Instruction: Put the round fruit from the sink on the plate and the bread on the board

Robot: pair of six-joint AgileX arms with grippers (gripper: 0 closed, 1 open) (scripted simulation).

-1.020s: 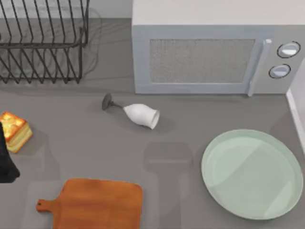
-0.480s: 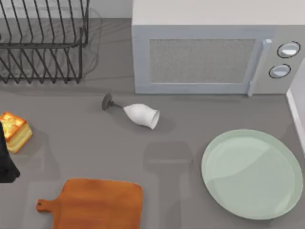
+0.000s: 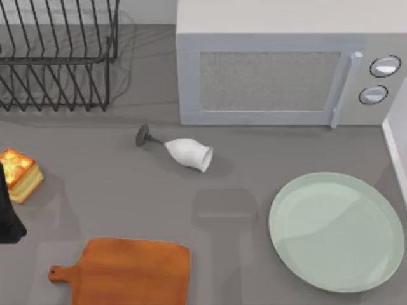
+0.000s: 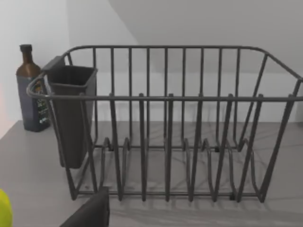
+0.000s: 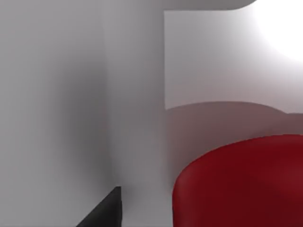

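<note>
Glossy red round fruit [image 5: 239, 182] sits right up close in the right wrist view, can't tell either arm's jaws, thick golden-yellow bread [image 3: 20, 175] at mid-left edge.

A grey desk [image 3: 114, 190] carries a pale mint-green plate [image 3: 337, 232] and an orange-brown wooden board [image 3: 127, 270]. The bread [image 3: 20, 173] has a toasted orange-brown top and pale yellow layered sides. A white glass [image 3: 189, 153] has a dark grey stem. The dish rack [image 4: 165, 123] is black wire with a dark grey cup. The bottle [image 4: 31, 90] is brown with a dark label. The microwave [image 3: 286, 70] is light grey with a speckled door. The round fruit [image 5: 241, 184] is glossy deep red against white sink walls [image 5: 132, 94].
</note>
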